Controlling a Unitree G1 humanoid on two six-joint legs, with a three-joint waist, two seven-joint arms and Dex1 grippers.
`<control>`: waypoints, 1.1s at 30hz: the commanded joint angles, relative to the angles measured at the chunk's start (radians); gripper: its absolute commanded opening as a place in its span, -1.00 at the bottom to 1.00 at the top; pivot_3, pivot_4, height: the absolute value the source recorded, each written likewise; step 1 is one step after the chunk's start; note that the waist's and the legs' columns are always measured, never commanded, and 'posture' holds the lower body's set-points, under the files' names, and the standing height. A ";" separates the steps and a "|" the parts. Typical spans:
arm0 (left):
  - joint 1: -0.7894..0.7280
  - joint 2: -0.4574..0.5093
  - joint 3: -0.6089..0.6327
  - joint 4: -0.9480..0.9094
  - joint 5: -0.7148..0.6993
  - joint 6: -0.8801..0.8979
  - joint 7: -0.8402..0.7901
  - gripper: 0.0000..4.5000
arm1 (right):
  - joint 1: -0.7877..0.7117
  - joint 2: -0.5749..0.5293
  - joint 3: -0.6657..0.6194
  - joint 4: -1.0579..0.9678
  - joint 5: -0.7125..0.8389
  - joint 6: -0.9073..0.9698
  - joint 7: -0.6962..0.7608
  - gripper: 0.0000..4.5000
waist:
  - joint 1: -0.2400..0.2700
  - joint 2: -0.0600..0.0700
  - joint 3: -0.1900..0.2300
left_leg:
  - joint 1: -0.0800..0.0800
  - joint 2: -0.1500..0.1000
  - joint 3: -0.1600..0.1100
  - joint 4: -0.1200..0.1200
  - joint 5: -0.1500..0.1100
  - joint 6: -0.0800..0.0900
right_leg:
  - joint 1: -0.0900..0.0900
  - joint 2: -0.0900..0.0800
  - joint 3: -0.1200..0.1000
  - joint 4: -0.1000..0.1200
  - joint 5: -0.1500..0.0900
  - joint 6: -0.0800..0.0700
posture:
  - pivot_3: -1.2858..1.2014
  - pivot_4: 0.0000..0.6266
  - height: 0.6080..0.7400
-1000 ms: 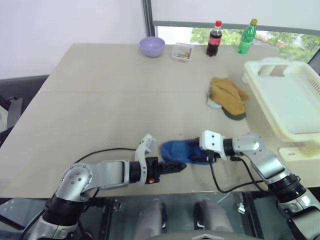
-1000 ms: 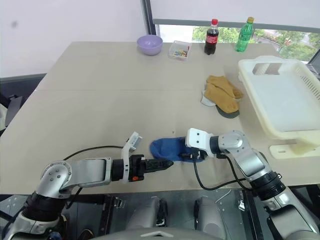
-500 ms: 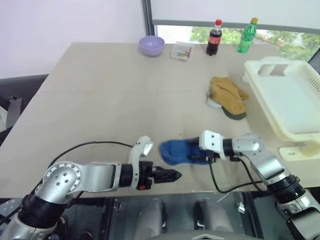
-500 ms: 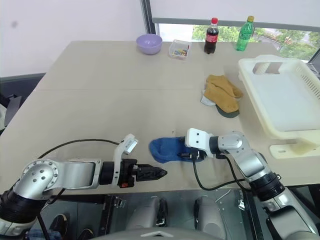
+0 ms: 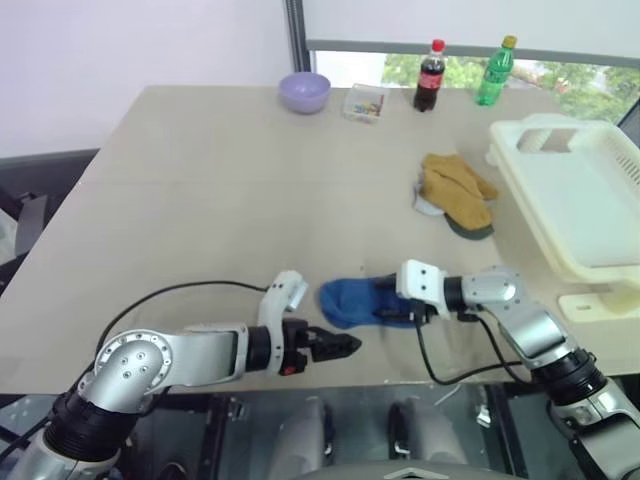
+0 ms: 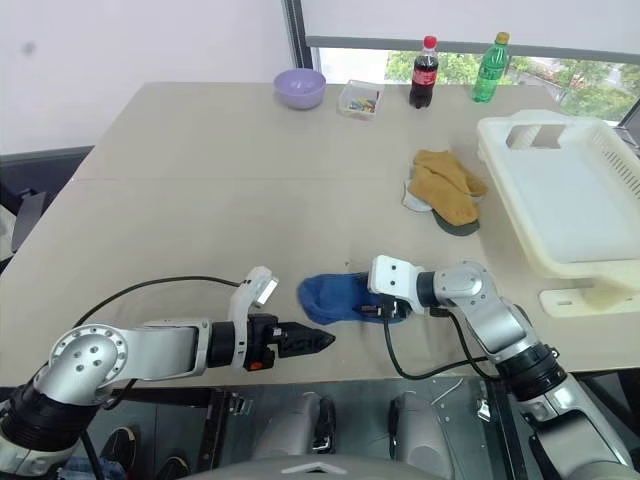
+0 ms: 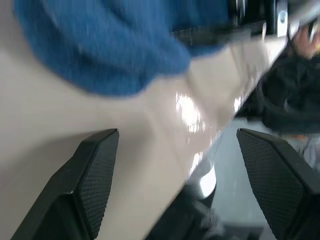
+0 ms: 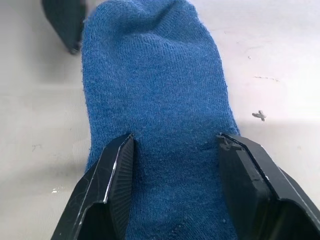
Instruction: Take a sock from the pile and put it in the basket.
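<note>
We are viewing a wide table (image 5: 200,200) that is carrying everything. The basket (image 5: 585,200) is standing at its right edge, within our right arm's reach, so we are judging it placed to receive the drop from that side. The pile (image 5: 455,195) of mustard-yellow socks is lying just left of the basket, well apart from both arms. The sock (image 5: 360,300) is lying flat by itself near the front table edge, between the two arms.

Our right gripper (image 8: 175,165) is straddling the sock's cuff end with one finger on each side, partly closed on the fabric and pressing into its edges, apparently a grasp being set for the lift. Our left gripper (image 7: 200,170) is standing wide open and empty, pointing at the sock's toe from just beside it, not touching it.
</note>
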 commanded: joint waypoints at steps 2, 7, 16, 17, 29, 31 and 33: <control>0.017 -0.033 0.051 0.103 0.085 -0.061 0.096 0.79 | 0.018 0.002 0.044 0.036 -0.040 0.017 -0.005 0.18 | -0.001 0.000 0.000 | 0.000 0.000 0.000 0.000 0.000 0.000 | 0.000 0.000 0.000 0.000 0.000 0.000 | 0.03 -0.52 0.89; 0.017 -0.029 0.088 0.132 0.117 -0.064 0.097 0.79 | 0.021 0.000 0.042 0.032 -0.042 0.020 -0.006 0.18 | -0.002 0.000 0.000 | 0.000 0.001 0.000 0.000 0.000 0.000 | 0.000 0.001 0.000 0.000 0.000 0.000 | 0.03 -0.52 0.89; -0.021 -0.098 0.081 0.178 0.189 -0.048 0.114 0.79 | 0.018 0.007 0.047 0.034 -0.043 0.025 -0.011 0.18 | -0.001 0.001 -0.001 | 0.001 0.001 -0.001 -0.001 0.000 -0.001 | 0.000 0.001 0.000 0.000 0.000 0.000 | 0.03 -0.52 0.89; -0.028 -0.109 0.068 0.184 0.199 -0.036 0.113 0.79 | 0.017 0.009 0.047 0.036 -0.044 0.025 -0.011 0.18 | -0.001 0.001 -0.001 | 0.001 0.001 -0.001 -0.001 0.000 -0.001 | 0.000 0.001 0.000 0.000 0.000 0.000 | 0.03 -0.52 0.89; -0.099 -0.225 0.084 0.219 -0.057 0.021 0.035 0.79 | 0.013 0.015 0.040 0.035 -0.048 0.036 -0.021 0.18 | 0.004 0.003 -0.003 | 0.000 0.000 -0.001 -0.001 0.000 0.000 | 0.001 -0.001 -0.001 -0.001 0.000 0.000 | 0.03 -0.52 0.89; -0.106 -0.226 0.093 0.220 -0.121 0.019 0.015 0.79 | 0.019 0.012 0.038 0.034 -0.049 0.036 -0.024 0.18 | 0.002 0.001 -0.001 | -0.002 0.000 -0.002 -0.001 0.000 0.000 | -0.001 -0.001 -0.002 -0.001 0.000 -0.001 | 0.03 -0.52 0.89; -0.111 -0.220 0.089 0.220 -0.146 0.021 0.007 0.79 | 0.022 0.011 0.037 0.036 -0.051 0.035 -0.026 0.18 | -0.001 -0.001 0.001 | -0.003 0.000 -0.002 -0.002 0.001 -0.001 | -0.001 -0.001 -0.002 -0.001 0.002 -0.003 | 0.03 -0.52 0.89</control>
